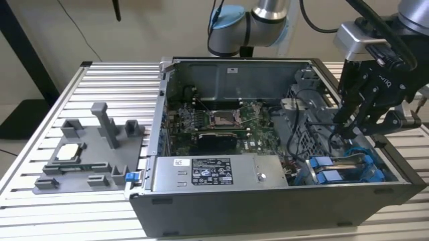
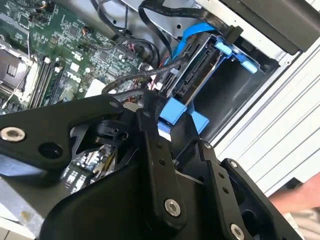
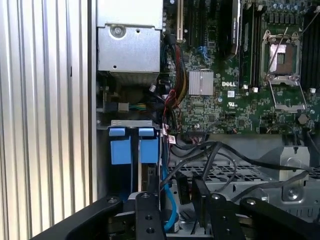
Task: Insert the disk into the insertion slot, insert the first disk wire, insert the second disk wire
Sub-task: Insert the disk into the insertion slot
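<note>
With the jaws apparently parted and empty, the loose black wires beside them could snag, dragging on the disk just beyond

1. A plain beige wall is seen at the back, evenly lit.
2. A silver table of ribbed aluminium slats is spread before it.
3. A slanted black post is seen at the exterior view's left, above a dark flat base.
</note>
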